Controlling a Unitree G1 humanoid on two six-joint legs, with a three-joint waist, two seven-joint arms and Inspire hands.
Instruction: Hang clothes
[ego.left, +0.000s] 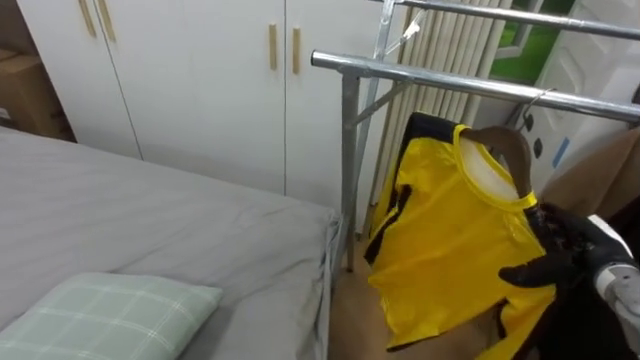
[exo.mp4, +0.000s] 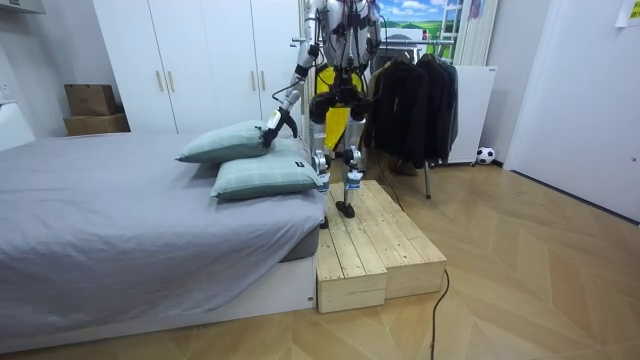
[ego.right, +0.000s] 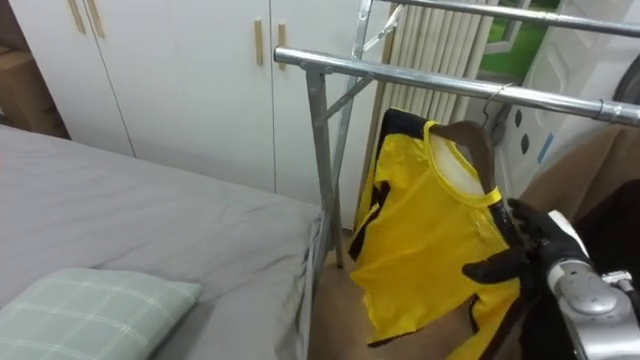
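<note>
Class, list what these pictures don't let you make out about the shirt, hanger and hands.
- Hook of the hanger: eye views, too thin to tell whether it sits over the rail.
- Right edge of the yellow shirt: eye views, hidden behind the right hand.

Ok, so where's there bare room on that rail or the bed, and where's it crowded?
The rail is bare from its corner post to the yellow shirt by the right hand; past that, dark clothes crowd it. The bed is bare between the pillow and wardrobe.
</note>
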